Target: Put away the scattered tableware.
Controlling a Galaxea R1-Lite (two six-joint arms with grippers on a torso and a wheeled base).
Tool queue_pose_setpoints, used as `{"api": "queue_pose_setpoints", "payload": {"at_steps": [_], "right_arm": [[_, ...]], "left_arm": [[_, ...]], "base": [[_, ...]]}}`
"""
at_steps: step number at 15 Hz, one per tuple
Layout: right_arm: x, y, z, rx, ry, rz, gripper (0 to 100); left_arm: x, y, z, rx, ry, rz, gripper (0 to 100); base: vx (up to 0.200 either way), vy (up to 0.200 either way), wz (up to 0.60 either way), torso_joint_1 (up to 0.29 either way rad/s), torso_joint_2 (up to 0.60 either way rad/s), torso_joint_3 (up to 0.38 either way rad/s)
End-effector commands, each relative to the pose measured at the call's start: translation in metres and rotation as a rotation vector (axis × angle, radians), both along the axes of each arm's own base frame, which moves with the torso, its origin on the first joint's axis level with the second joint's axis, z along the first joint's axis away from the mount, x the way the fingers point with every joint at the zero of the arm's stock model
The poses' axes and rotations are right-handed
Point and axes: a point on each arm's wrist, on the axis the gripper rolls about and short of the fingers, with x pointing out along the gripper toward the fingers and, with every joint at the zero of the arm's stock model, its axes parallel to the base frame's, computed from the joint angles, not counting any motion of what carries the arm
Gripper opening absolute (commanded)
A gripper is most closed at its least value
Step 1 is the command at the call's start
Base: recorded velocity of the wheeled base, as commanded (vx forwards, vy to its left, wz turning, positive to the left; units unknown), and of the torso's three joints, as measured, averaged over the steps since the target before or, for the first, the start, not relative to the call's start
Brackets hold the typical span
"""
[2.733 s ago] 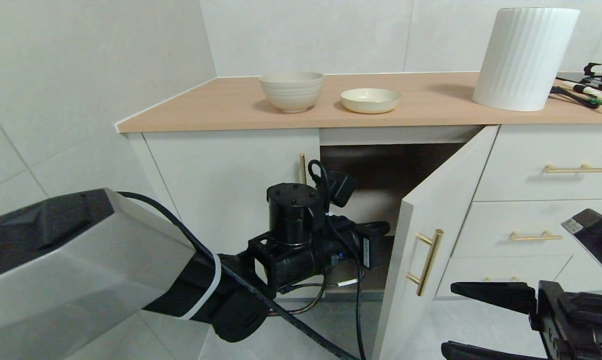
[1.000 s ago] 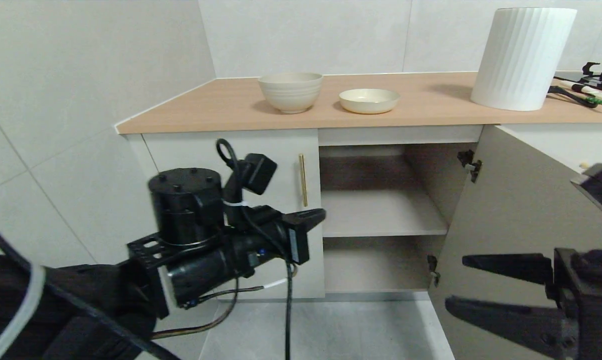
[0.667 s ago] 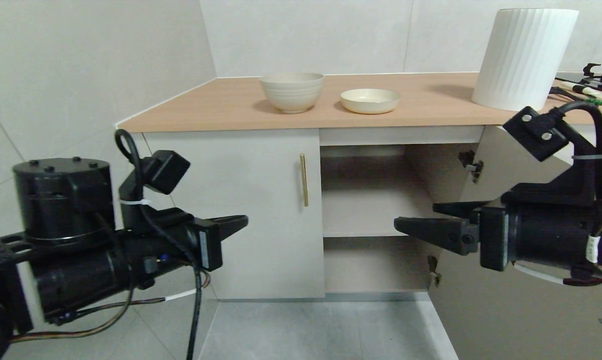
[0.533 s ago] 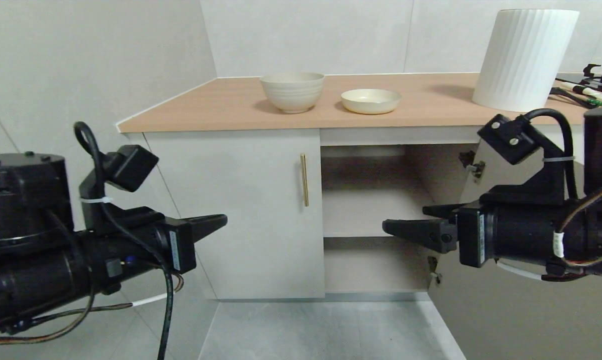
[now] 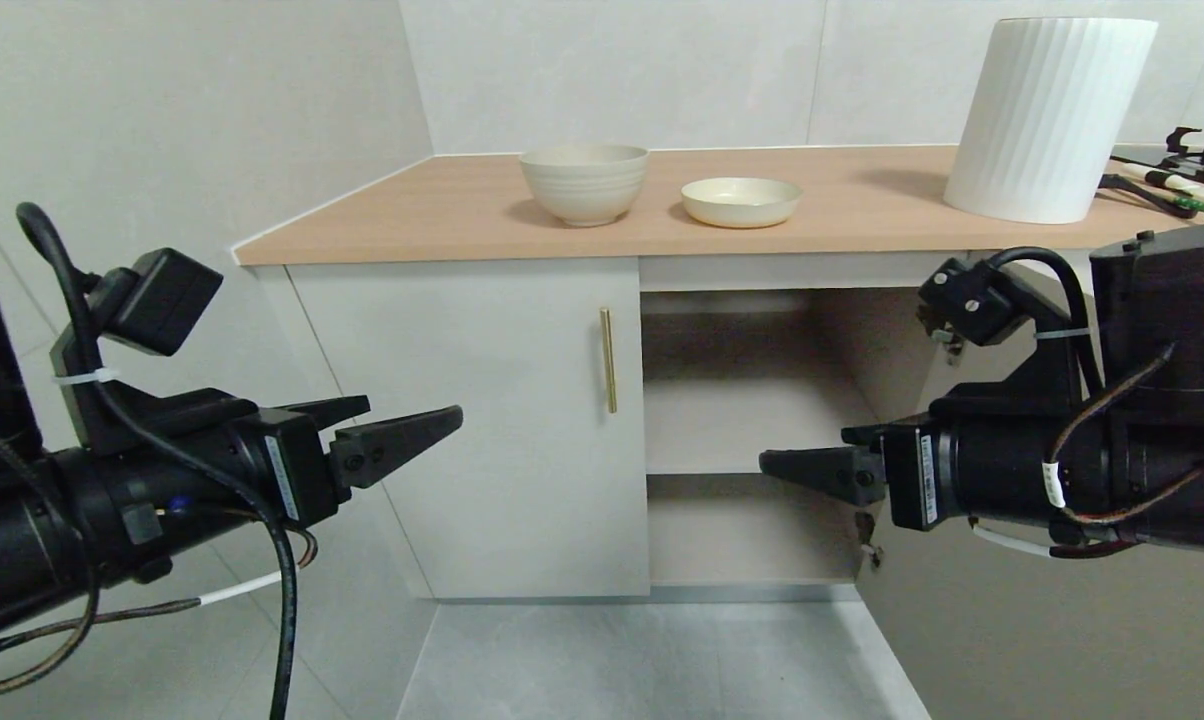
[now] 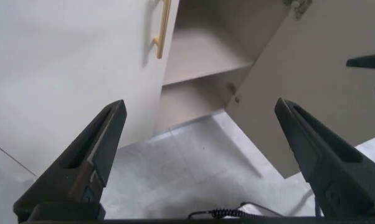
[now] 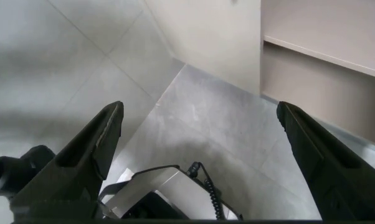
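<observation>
one bowl (image 5: 583, 183) and one plate (image 5: 741, 200) are sitting on the wooden counter (image 5: 412, 222) above an open cabinet (image 5: 752, 430); left gripper (image 5: 410, 415) and right gripper (image 5: 805, 450) are hanging spread; tools (image 5: 1177, 182) are being cropped at the edge.

right gripper (image 7: 199, 107) spread wide above floor (image 7: 225, 143)

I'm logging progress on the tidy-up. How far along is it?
Done: the cabinet door stands open, baring the shelf. In hand: nothing; the left gripper and right gripper hang before it, jaws open and empty. Left: the bowl and dish sit on the countertop.
</observation>
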Motion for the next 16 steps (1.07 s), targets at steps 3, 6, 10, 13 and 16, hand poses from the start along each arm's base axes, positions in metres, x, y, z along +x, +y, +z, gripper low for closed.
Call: {"api": "queue_pose_setpoints", "payload": {"at_steps": [3, 6, 10, 13, 16], "right_arm": [[-0.0001, -0.001, 0.0007, -0.005, -0.008, -0.021, 100], [-0.0011, -0.0018, 0.0026, 0.0, -0.014, -0.021, 100], [-0.0038, -0.004, 0.0038, -0.001, -0.013, -0.023, 100], [-0.0076, -0.007, 0.0051, -0.012, 0.0, -0.021, 100], [-0.0082, -0.0074, 0.006, -0.008, -0.003, -0.02, 100]], "left_arm": [[-0.0004, 0.0002, 0.0009, -0.001, -0.004, 0.002, 100], [0.0011, 0.0001, 0.0038, -0.004, -0.013, 0.009, 100], [-0.0008, 0.0028, 0.0067, -0.005, -0.021, 0.018, 100], [-0.0006, 0.0027, 0.0078, -0.006, -0.024, 0.02, 100], [0.0004, 0.0024, 0.0069, -0.004, -0.02, 0.02, 100]], "base": [[0.0, 0.0, 0.0, 0.0, 0.0, 0.0], [0.0, 0.0, 0.0, 0.0, 0.0, 0.0], [0.05, 0.0, 0.0, 0.001, 0.0, -0.001], [0.2, 0.0, 0.0, 0.001, 0.0, 0.011], [0.2, 0.0, 0.0, 0.007, 0.0, 0.004]]}}
